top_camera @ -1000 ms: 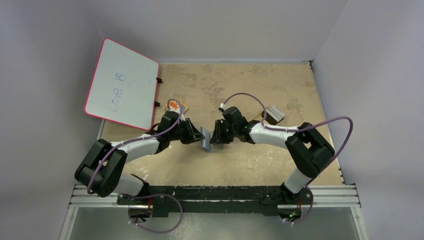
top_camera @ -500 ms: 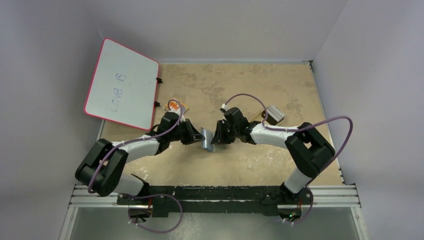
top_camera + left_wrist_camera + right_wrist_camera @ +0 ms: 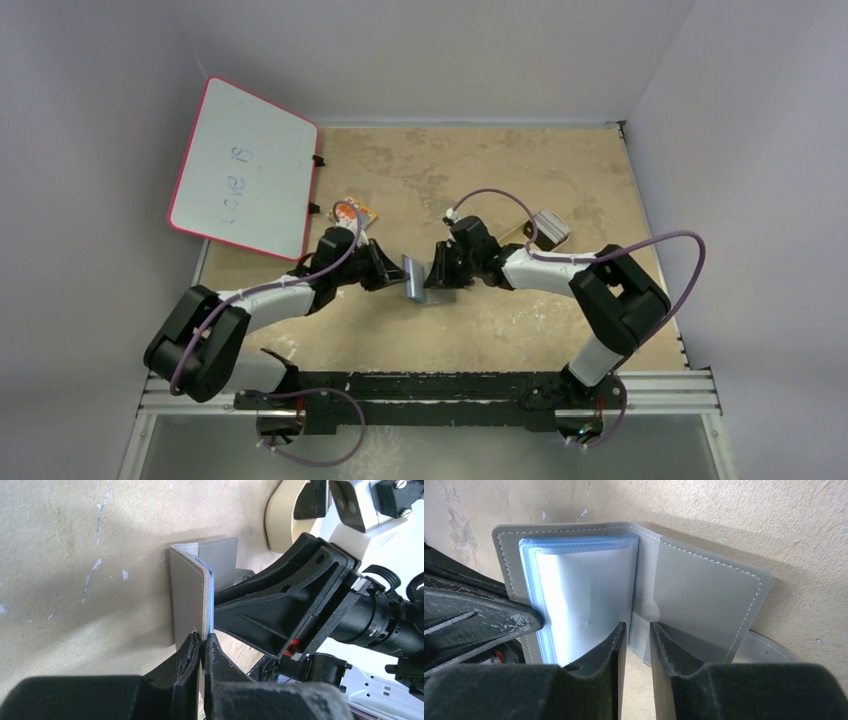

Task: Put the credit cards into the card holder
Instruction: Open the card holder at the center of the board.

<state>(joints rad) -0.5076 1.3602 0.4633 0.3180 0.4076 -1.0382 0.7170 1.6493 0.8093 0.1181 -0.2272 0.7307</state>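
The card holder (image 3: pixel 412 278) stands open on edge at mid-table between both arms. It is grey outside (image 3: pixel 187 590) with light blue pockets inside (image 3: pixel 584 590). My left gripper (image 3: pixel 202 642) is shut on the edge of one cover and its blue lining. My right gripper (image 3: pixel 638 632) points at the spine fold from the other side. Its jaws stand a narrow gap apart with the grey spine and table showing between them. The left finger (image 3: pixel 474 620) presses the blue side. The credit cards (image 3: pixel 547 229), a small grey-silver stack, lie at the back right, beyond the right arm.
A white board with a red rim (image 3: pixel 245 168) leans at the back left. A small orange-printed packet (image 3: pixel 352 211) lies just behind the left wrist. A tan piece (image 3: pixel 518 233) sits beside the card stack. Walls close the table on three sides.
My left gripper has shut on the card holder's cover. The left arm has slid slightly toward the near side, uncovering more of the orange packet. The right gripper has barely moved.
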